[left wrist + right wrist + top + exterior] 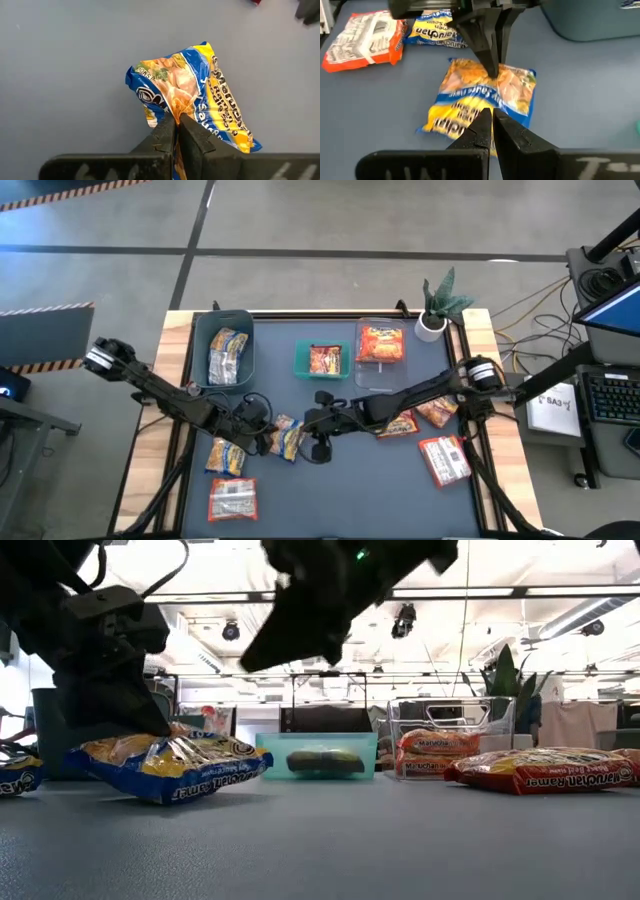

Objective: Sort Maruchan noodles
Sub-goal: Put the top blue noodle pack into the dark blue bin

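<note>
My left gripper (268,428) is shut on a yellow-and-blue Maruchan packet (289,439) at the table's middle. The packet also shows in the left wrist view (200,95) and the low view (175,768). My right gripper (312,430) is shut and empty. It hovers above and just right of that packet, high up in the low view (330,600). A second yellow-and-blue packet (224,455) and a red-and-grey packet (232,498) lie flat at the near left. Two orange packets (400,423) (437,412) and a red-and-white one (445,460) lie on the right. My left gripper pinches a raised fold of wrapper (175,109) in the middle of the packet's upper face between its two fingers. The fingers come from above, pointing down. The packet is crumpled up toward the fingers, its underside (165,795) on the table and one end (255,760) tilted up.
Three bins stand along the far side. A blue-grey bin (205,330) holds a yellow-and-blue packet, a small green bin (300,360) holds an orange packet, and a clear bin (362,360) holds orange packets. A potted plant (440,305) stands at the far right corner.
</note>
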Controlling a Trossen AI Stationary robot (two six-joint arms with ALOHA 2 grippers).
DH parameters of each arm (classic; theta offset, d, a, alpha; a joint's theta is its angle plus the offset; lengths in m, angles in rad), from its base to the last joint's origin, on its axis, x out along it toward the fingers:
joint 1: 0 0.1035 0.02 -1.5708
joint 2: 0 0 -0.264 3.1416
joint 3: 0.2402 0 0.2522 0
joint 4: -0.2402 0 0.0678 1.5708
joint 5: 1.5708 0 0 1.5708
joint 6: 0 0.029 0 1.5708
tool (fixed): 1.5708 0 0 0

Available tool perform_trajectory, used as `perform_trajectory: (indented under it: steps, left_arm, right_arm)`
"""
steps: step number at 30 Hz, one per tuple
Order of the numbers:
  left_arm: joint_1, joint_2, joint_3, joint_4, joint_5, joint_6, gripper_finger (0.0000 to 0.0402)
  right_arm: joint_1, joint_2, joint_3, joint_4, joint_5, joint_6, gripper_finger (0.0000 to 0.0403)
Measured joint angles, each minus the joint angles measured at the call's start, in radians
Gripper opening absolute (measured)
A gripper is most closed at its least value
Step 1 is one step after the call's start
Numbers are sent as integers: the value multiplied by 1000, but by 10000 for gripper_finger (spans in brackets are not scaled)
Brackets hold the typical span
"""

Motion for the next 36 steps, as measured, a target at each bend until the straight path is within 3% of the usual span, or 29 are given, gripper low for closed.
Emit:
perform_trajectory:
  steps: [12,21,29,36]
  left_arm:
    - [0,-11,171,-268,-61,214,1]
    - [0,-10,241,-289,-85,343,1]
    - [1,-12,286,-309,-84,437,1]
    - [1,-13,387,-458,-120,502,0]
  right_arm:
    - [70,-172,-118,-89,1,95,9]
    - [114,-207,-211,-84,50,196,9]
    - [112,-202,-317,29,53,259,9]
    - [112,-202,-366,129,70,261,9]
